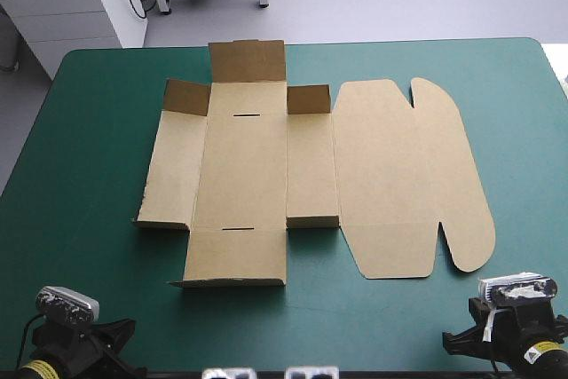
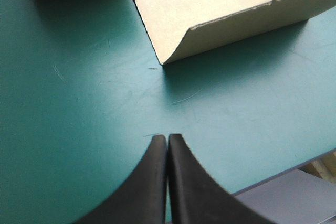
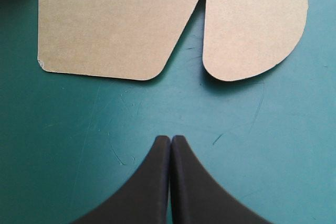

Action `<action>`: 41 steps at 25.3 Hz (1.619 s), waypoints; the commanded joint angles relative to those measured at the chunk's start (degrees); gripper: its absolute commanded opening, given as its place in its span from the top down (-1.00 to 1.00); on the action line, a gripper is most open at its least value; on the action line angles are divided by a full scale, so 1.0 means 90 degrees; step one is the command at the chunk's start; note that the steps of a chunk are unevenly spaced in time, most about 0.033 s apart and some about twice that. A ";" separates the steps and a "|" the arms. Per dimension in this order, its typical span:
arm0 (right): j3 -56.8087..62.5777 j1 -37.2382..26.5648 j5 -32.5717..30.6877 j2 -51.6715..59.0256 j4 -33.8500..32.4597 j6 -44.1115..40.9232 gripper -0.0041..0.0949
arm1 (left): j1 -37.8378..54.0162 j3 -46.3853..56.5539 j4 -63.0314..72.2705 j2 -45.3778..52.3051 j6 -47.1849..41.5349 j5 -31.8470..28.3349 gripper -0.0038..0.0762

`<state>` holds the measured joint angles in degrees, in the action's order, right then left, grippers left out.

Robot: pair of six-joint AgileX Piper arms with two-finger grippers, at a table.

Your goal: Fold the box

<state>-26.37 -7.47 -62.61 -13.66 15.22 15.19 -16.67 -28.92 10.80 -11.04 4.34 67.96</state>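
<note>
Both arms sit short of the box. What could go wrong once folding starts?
Both the left tool and right tool are shut; driven forward, they would likely shove the box rather than grip it.
The lid's rounded flaps lie flat on the teal-green cover, so getting under them may be hard.

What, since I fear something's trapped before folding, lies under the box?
The box lies mostly flat on the teal-green cover. Only cover shows around its edges; anything beneath the board is hidden.
</note>
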 commanded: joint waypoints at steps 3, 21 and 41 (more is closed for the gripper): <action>-0.0153 0.0017 0.0355 -0.0069 0.0079 0.0041 0.96 | -0.0025 -0.0167 0.0322 -0.0109 -0.0006 -0.0302 0.92; -0.0153 0.0017 0.0355 -0.0069 0.0079 0.0041 0.96 | -0.0025 -0.3479 0.0155 -0.3846 0.0492 -0.0733 0.92; -0.0153 0.0017 0.0355 -0.0069 0.0079 0.0041 0.96 | 0.1842 -0.5110 0.1438 -0.7334 0.1405 -0.1637 0.92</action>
<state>-26.37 -7.47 -62.61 -13.66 15.18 15.19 -6.22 -72.47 15.26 -76.75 11.93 55.01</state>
